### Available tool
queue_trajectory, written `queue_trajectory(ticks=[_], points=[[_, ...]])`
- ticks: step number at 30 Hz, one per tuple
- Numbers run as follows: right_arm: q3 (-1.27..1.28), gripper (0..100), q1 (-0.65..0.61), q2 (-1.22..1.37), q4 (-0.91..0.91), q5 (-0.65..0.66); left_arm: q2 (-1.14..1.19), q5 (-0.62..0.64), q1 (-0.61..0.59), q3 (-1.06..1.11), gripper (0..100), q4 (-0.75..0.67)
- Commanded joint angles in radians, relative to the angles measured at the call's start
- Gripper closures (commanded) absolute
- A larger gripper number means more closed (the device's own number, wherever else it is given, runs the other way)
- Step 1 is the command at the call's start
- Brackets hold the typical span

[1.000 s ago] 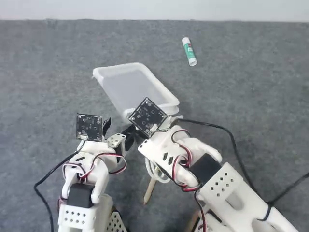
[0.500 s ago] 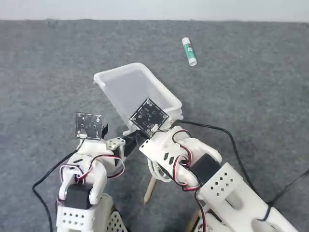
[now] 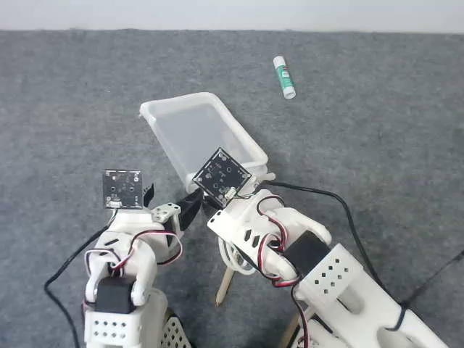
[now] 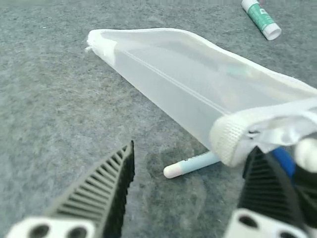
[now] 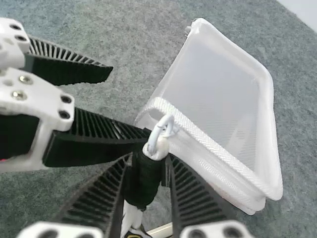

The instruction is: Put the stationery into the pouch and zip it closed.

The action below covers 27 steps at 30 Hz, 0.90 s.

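The translucent white pouch [image 3: 197, 133] lies tilted on the grey carpet, its near end raised. My right gripper [image 5: 146, 184] is shut on the pouch's black zipper pull tab [image 5: 144, 174], which carries a white ring. My left gripper [image 4: 188, 191] stands open just short of that same end of the pouch [image 4: 198, 91], one finger on each side. A light blue pen [image 4: 191, 165] with a white cap lies on the carpet under the pouch's raised end. A green-and-white glue stick [image 3: 284, 77] lies beyond the pouch. A wooden pencil [image 3: 226, 281] lies partly under the right arm.
Grey carpet covers the whole table, with open room left and right of the pouch. Black cables [image 3: 348, 210] trail from the right arm across the carpet. A pale wall edge runs along the back.
The left gripper has opened wider by the pouch's end. The pouch has barely moved. The right gripper stays on the pull tab.
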Motion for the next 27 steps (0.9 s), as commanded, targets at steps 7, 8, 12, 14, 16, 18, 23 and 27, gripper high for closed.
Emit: queue_trajectory(ticks=[7, 8, 12, 14, 16, 18, 23, 27], points=[[0.035, 99.3, -0.001, -0.038, -0.071, 0.055, -0.012, 0.003, 0.020, -0.096, 67, -0.009], [0.035, 99.3, -0.001, -0.038, -0.071, 0.060, -0.012, 0.003, 0.020, -0.096, 67, -0.009], [0.035, 99.3, -0.001, -0.044, -0.070, 0.060, -0.012, 0.003, 0.020, -0.091, 67, -0.011], [0.035, 99.3, -0.001, -0.048, -0.065, 0.060, -0.012, 0.002, 0.018, -0.071, 68, -0.021], [0.035, 99.3, -0.001, -0.048, -0.064, 0.060, -0.012, -0.023, 0.017, -0.056, 68, -0.040], [0.035, 99.3, -0.001, -0.048, -0.064, 0.060, -0.012, -0.037, -0.002, -0.050, 68, -0.043], [0.035, 99.3, -0.001, -0.048, -0.062, 0.060, -0.012, -0.046, -0.020, -0.041, 74, -0.064], [0.035, 99.3, -0.001, -0.048, -0.062, 0.060, -0.012, -0.106, -0.020, -0.008, 79, -0.114]])
